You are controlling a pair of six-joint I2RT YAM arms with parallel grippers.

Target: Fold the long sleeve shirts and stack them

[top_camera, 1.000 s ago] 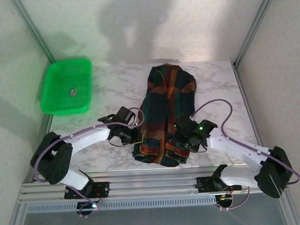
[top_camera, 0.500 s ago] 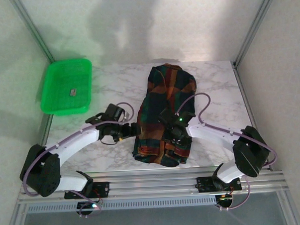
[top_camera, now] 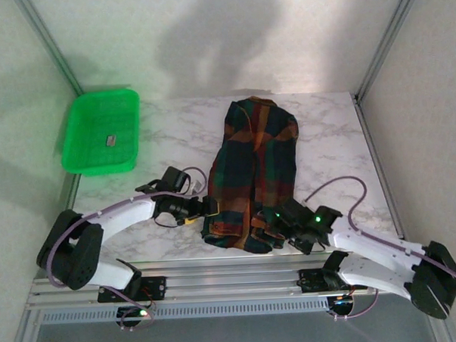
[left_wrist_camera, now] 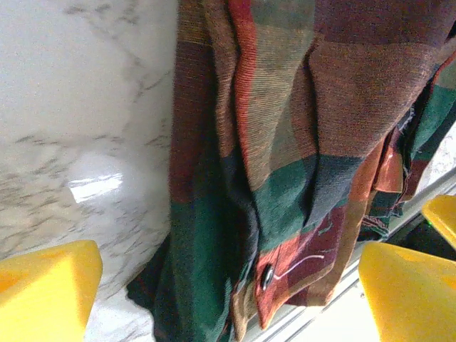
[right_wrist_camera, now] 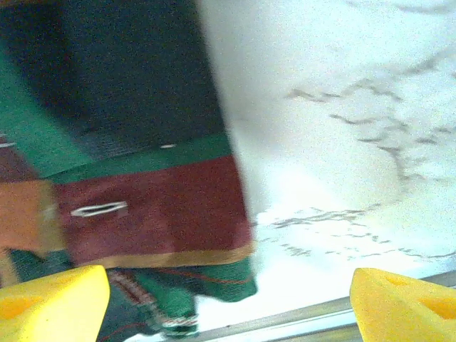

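On table, 1 plaid shirt, 1 green tray

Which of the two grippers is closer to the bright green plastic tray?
The left gripper, at the left edge of the plaid cloth shirt, on the side of the bright green plastic tray. The right gripper is at the shirt's near right corner.

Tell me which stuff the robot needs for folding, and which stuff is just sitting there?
For the job:
- plaid shirt, lying on the marble table
- left tool, open at the shirt's edge
- right tool, open near the shirt's bottom corner

Just lying about:
- green tray
- small grey thing inside the tray, too small to tell what it is
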